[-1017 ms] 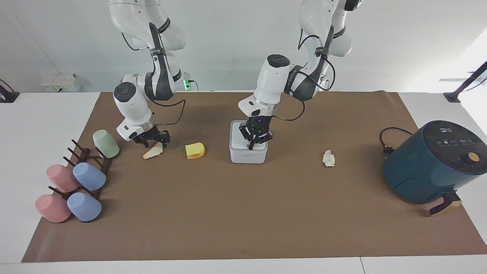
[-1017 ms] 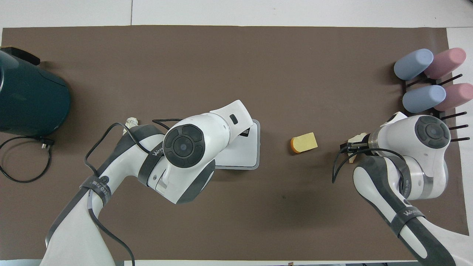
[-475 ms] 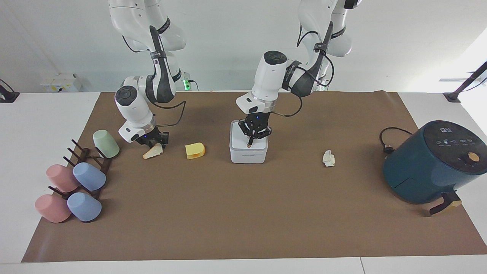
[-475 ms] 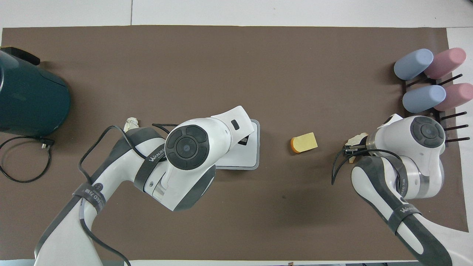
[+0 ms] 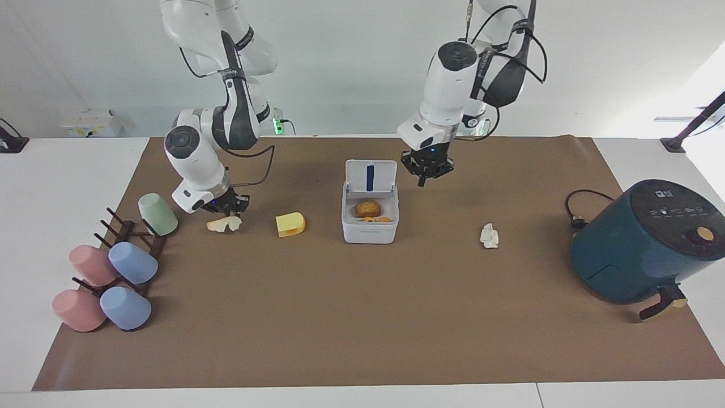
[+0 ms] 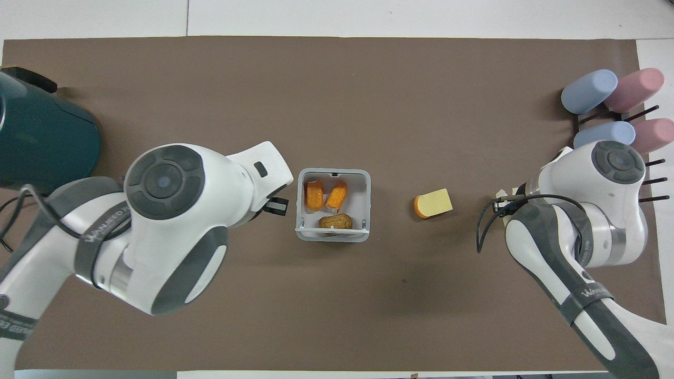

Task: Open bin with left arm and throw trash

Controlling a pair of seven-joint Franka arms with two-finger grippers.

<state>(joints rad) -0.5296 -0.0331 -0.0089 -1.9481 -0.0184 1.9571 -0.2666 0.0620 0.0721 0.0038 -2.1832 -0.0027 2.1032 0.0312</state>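
The white bin [image 5: 369, 232] stands mid-table with its lid [image 5: 371, 177] up, blue stripe showing. In the overhead view the bin [image 6: 334, 171] holds a brown lump and two orange pieces. My left gripper [image 5: 423, 180] is raised beside the bin, toward the left arm's end, shut and empty. My right gripper [image 5: 229, 211] is down on the cream bread-like wedge [image 5: 224, 225], which lies on the mat, and is closing on it. The yellow-orange block [image 5: 290, 224] lies between the wedge and the bin. The paper wad [image 5: 489, 236] lies toward the left arm's end.
A dark teal air fryer [image 5: 640, 241] with its cord stands at the left arm's end. A rack with pastel cups [image 5: 113, 266] and a green cup [image 5: 157, 213] stand at the right arm's end, close to the right gripper.
The left gripper lifted off the bin lid and moved away toward its own end; the lid sprang open. The right gripper is closing on the wedge, which now lies flatter.
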